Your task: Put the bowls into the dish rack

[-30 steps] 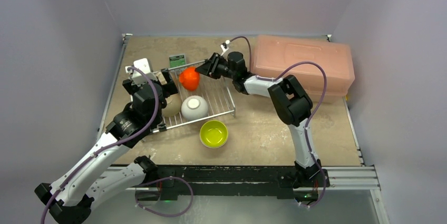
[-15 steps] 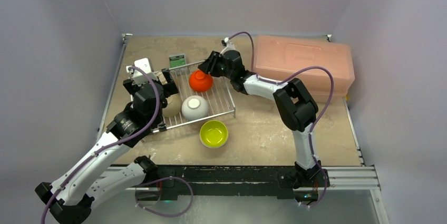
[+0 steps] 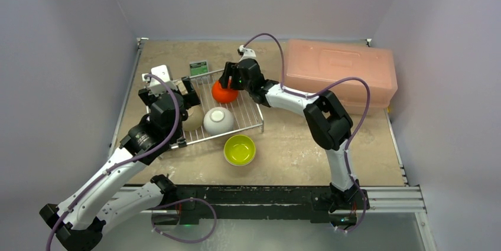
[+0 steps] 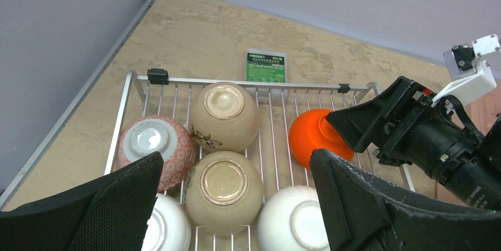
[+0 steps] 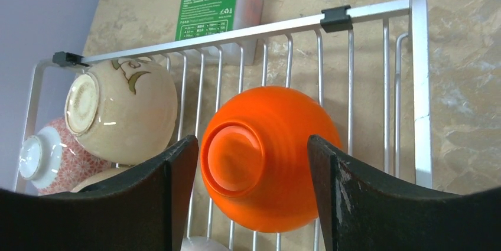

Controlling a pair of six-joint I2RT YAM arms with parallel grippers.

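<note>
Right claw [image 5: 252,140] is sitting released around the upturned orange bowl [image 4: 307,136] in the dish rack [image 5: 418,85]; best backing straight out, no nudging.

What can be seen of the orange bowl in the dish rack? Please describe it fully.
The orange bowl is small, round, glossy and evenly orange outside, perhaps glazed ceramic or plastic. It stands upside down on the wires of the dish rack, foot ring up, so its inside is hidden. It sits in the rack's far right part, apart from the beige bowl. The fingers of the open right claw stand on both sides of its foot; whether they touch it is unclear.
</note>
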